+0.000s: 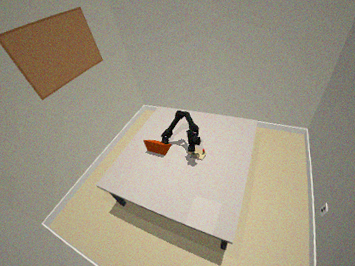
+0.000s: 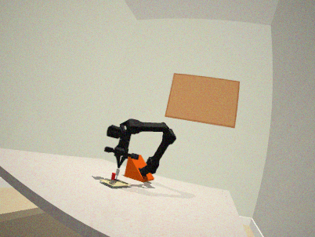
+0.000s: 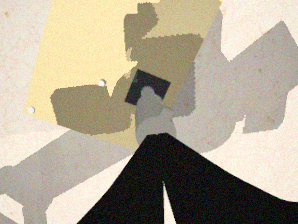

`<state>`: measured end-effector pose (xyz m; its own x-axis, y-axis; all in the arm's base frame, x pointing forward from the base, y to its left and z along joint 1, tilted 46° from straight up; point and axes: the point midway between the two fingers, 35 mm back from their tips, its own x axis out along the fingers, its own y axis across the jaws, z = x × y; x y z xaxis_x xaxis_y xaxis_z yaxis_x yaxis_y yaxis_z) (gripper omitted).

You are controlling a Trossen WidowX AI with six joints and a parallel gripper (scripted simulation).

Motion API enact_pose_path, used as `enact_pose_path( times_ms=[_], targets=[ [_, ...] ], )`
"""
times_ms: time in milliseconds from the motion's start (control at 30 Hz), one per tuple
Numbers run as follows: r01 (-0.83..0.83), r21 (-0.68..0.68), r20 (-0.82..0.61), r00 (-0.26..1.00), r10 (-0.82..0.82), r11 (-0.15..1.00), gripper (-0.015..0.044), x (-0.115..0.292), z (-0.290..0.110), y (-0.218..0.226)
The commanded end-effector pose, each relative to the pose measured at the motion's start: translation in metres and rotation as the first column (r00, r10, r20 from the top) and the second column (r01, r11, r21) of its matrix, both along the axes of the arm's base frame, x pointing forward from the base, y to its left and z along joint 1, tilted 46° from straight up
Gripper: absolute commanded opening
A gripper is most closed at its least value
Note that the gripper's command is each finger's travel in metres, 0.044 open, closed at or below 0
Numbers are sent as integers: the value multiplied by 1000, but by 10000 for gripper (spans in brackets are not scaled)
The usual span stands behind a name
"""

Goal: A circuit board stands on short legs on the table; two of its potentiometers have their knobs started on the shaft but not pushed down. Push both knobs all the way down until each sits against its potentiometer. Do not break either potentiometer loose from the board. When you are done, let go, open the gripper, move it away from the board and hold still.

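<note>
A: Pale yellow circuit board [image 3: 87, 36] lying on the white table [image 1: 181, 182], near the middle, just in front of the orange wedge base [image 2: 135, 169].

B: Knobs?

A: Red knob [image 2: 112, 175] standing upright on the board in the exterior view. Dark square potentiometer [image 3: 148, 87] seen from the wrist, with a grey stub [image 3: 154, 111] just below it.

B: And the gripper [image 3: 162, 141]?

A: Pointing straight down right above the board, tips just over that grey stub. Jaws fully closed, nothing between them. Contact with the part impossible to tell.

B: Farther out?

A: Black arm [image 2: 157, 129] arching up from the base. Orange panel [image 2: 202, 100] on the wall behind.
</note>
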<state>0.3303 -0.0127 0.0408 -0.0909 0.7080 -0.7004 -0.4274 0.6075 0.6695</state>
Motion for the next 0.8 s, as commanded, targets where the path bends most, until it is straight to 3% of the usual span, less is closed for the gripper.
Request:
enact_pose_path(
  times_ms=[0,767],
  targets=[
    [5,3,1,1000,-5,1000,0,1,0,0],
    [5,3,1,1000,-5,1000,0,0,-4,5]
  ],
)
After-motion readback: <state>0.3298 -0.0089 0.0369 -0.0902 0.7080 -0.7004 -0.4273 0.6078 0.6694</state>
